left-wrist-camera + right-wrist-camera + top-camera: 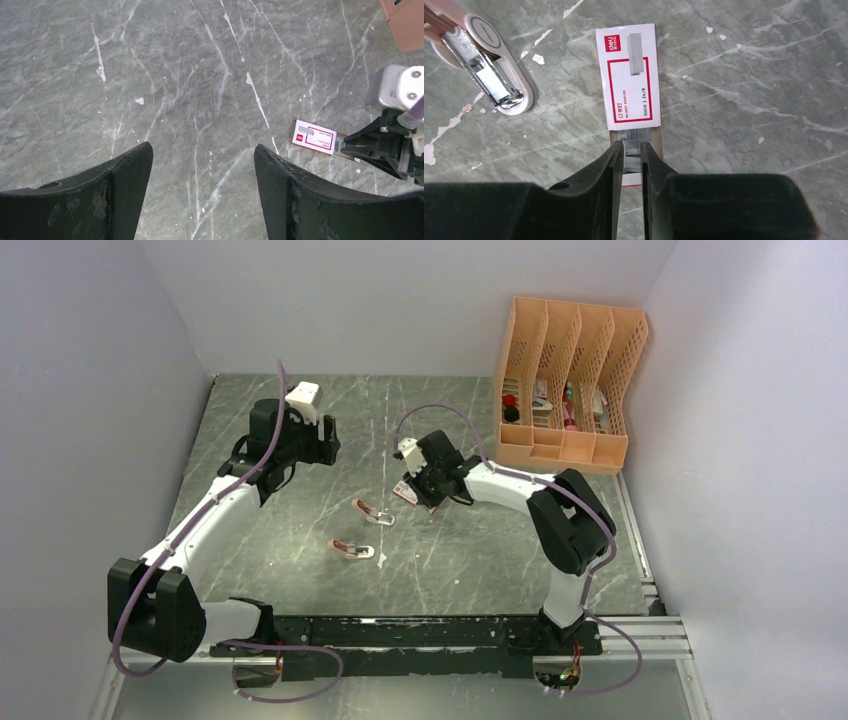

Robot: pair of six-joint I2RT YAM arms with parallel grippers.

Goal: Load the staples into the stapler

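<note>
Right pincer (630,148) nips the staples (636,135) jutting from the box (628,75) beside the open stapler (489,75); left pincer (202,170) gapes wide, empty

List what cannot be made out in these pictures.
- Right wrist view: the near end of the silvery staple strips, hidden between the fingers of the right tool.
- Right wrist view: the rear of the salmon-pink mini stapler, cut off by the left edge.
- Top view: the contents of the orange lattice plastic organiser, too small to name.
</note>
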